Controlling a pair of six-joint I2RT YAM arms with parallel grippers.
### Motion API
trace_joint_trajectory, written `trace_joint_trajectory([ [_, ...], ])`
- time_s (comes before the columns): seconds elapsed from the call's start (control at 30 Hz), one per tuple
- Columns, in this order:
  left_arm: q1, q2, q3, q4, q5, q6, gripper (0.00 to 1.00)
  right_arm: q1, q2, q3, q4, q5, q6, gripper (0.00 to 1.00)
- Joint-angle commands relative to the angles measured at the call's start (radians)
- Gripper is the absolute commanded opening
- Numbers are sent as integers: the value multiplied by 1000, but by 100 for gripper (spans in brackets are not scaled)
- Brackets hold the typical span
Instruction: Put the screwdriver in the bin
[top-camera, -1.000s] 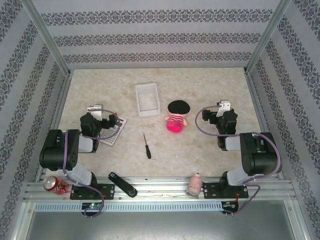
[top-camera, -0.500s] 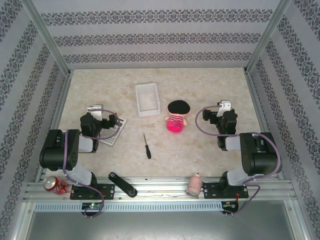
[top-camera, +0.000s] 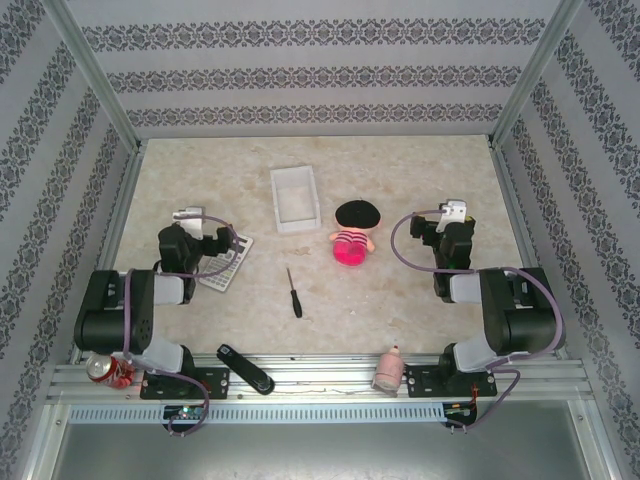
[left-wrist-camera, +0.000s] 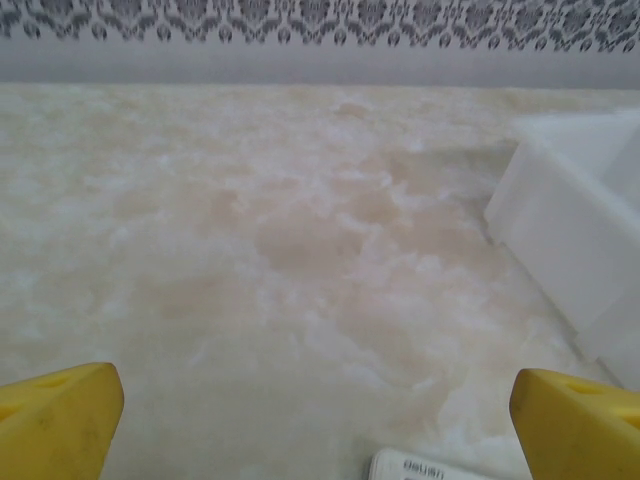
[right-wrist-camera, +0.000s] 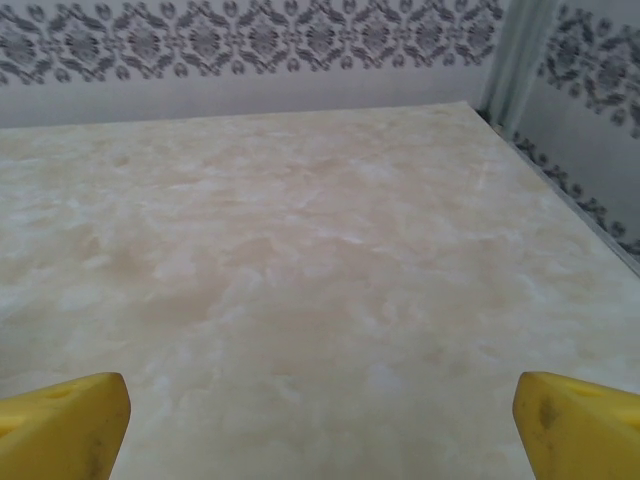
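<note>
Noted the left gripper (top-camera: 222, 243) and the right gripper (top-camera: 422, 232) with fingers spread wide, empty. Found the small black-handled screwdriver (top-camera: 293, 292) lying toward the near edge of the beige marbled table (top-camera: 400, 290), between them, untouched. Judged the approach not yet begun: reach, pinch the handle, carry to the shallow white rectangular plastic bin (top-camera: 296, 229) nearer the far edge.

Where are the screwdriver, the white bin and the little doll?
screwdriver (top-camera: 294, 293), top view, its middle.
bin (top-camera: 298, 227), top view, near wall.
doll (top-camera: 351, 243), top view, striped body.
</note>
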Motion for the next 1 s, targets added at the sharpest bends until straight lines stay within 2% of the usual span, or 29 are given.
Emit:
trace_joint_trajectory([
  [0.0,1,-104,77,-266,14,66,99,4,-134,50,-163,70,33,98],
  [0.07,1,-158,112,-367,3,97,99,8,-221,80,-279,71,38,98],
  [0.17,1,-205,195,-556,-31,123,99,17,-340,176,-557,108,144,98],
  [0.23,1,-228,263,-709,-36,150,99,21,-395,322,-898,103,277,98],
  [0.33,1,-265,360,-925,-31,191,99,2,-460,505,-1232,-79,358,98],
  [0.4,1,-286,420,-1043,-27,200,99,0,-519,474,-1192,-203,402,98],
  [0.47,1,-306,473,-1156,-12,202,99,25,-552,458,-1199,-254,447,98],
  [0.57,1,-298,577,-1332,-23,198,99,176,-520,556,-1401,-171,403,98],
  [0.63,1,-277,649,-1437,-17,198,99,338,-486,619,-1526,-51,381,98],
  [0.7,1,-256,703,-1506,5,199,99,469,-456,658,-1609,11,398,98],
  [0.87,-1,-184,821,-1660,34,199,99,720,-309,737,-1747,0,482,98],
  [0.97,-2,-174,842,-1691,27,194,99,863,-218,761,-1755,-17,529,97],
])
